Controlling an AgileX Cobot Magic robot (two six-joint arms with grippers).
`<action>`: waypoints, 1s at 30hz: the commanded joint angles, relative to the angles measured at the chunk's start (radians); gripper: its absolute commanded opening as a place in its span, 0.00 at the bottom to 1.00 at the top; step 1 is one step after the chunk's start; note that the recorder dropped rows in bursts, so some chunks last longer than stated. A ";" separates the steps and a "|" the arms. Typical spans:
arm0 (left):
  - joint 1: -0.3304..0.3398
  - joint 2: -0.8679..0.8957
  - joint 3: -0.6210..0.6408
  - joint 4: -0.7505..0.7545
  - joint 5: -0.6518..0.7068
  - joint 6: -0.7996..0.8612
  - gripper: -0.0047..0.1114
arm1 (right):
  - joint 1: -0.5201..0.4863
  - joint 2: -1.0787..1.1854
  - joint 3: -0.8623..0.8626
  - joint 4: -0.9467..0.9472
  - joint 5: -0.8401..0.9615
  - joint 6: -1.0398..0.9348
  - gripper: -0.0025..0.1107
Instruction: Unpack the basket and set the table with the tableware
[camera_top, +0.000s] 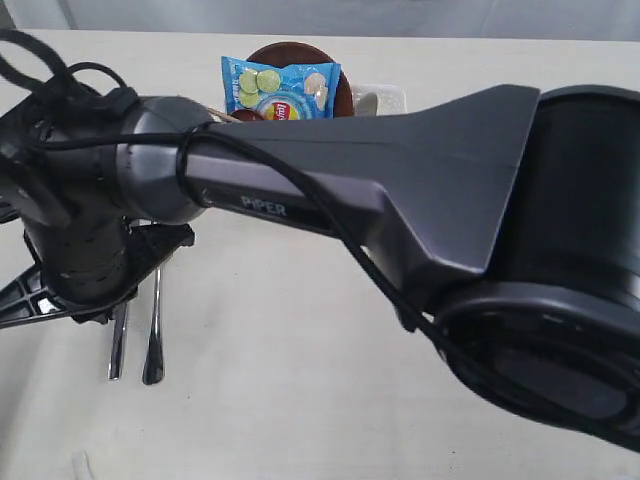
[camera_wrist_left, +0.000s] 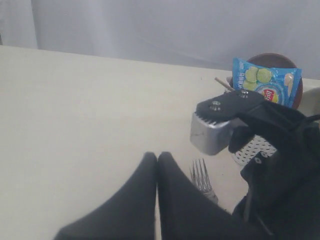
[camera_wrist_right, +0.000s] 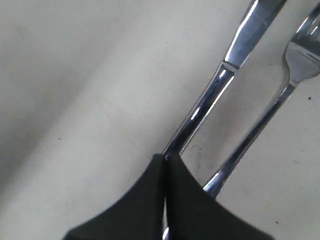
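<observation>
Cream table (camera_top: 300, 420) has knife (camera_wrist_right: 200, 106) and fork (camera_wrist_right: 259, 125) side by side, your right gripper (camera_wrist_right: 165, 157) pinched together over the knife handle, left gripper (camera_wrist_left: 157, 156) closed too.

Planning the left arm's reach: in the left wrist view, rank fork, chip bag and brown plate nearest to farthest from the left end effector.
1. Fork, just beside the left end effector.
2. Chip bag, well beyond it.
3. Brown plate, behind the bag.
</observation>
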 joint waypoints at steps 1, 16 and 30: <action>0.001 -0.004 0.003 -0.001 -0.011 0.001 0.04 | 0.005 0.020 0.001 -0.086 0.062 0.010 0.02; 0.001 -0.004 0.003 -0.001 -0.011 0.001 0.04 | 0.005 0.058 0.001 -0.036 0.064 -0.038 0.02; 0.001 -0.004 0.003 -0.001 -0.011 0.001 0.04 | 0.005 0.091 0.001 0.000 0.056 -0.046 0.02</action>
